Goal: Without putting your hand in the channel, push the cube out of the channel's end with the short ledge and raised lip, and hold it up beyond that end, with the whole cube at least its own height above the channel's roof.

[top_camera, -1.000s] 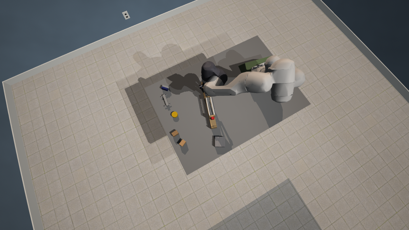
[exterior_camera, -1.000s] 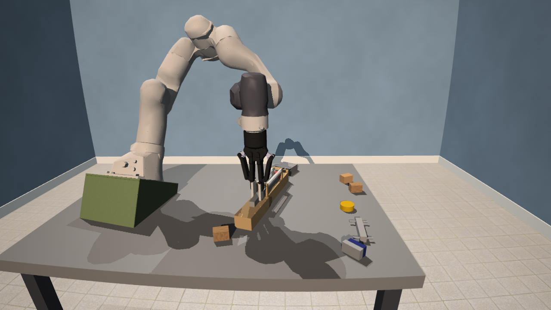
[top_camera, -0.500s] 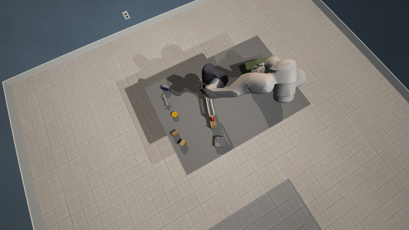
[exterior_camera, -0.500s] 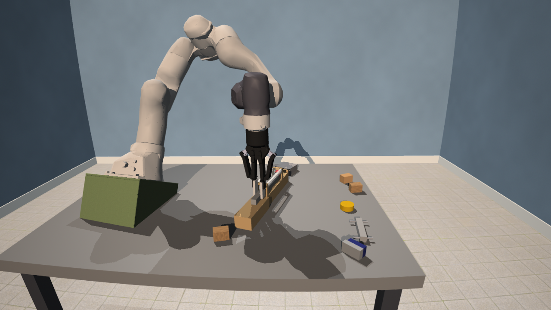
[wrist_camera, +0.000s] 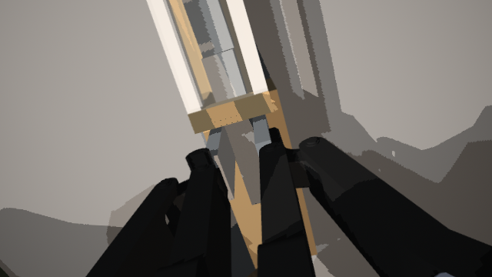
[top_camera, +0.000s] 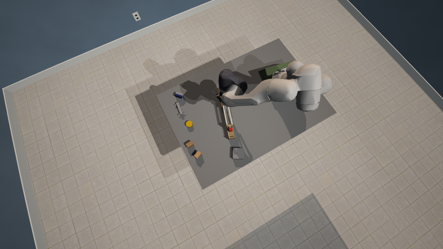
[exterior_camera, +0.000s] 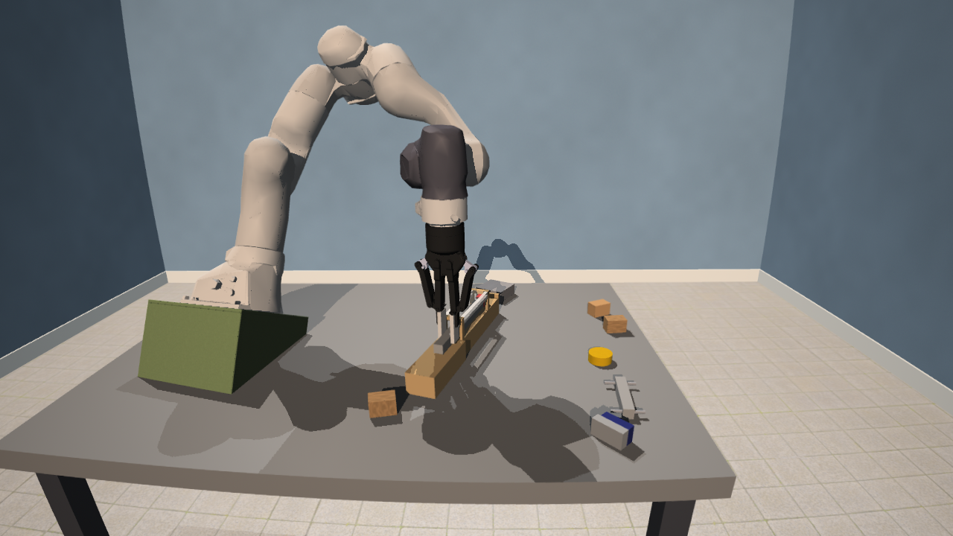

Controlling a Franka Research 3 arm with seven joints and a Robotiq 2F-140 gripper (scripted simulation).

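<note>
The wooden channel (top_camera: 226, 117) with its clear roof and white rails lies along the middle of the table; it also shows in the exterior view (exterior_camera: 459, 336) and the wrist view (wrist_camera: 209, 58). The red cube (top_camera: 230, 128) sits on the channel's wooden end, the one farthest from my gripper, and shows as a small red spot in the exterior view (exterior_camera: 474, 292). My gripper (exterior_camera: 444, 314) points down over the channel's open near end, outside the roof. It is shut on a grey pusher rod (wrist_camera: 240, 154) that runs under the wooden crossbar (wrist_camera: 232, 111) into the channel.
A grey box (top_camera: 237, 153) stands beyond the cube's end. A second rod (exterior_camera: 485, 353) lies beside the channel. A green wedge (exterior_camera: 213, 343) and wooden cube (exterior_camera: 382, 403) are at left. Two wooden cubes (exterior_camera: 606, 316), a yellow disc (exterior_camera: 599, 356), a grey cross piece (exterior_camera: 625, 393) and a blue-white block (exterior_camera: 611, 429) are at right.
</note>
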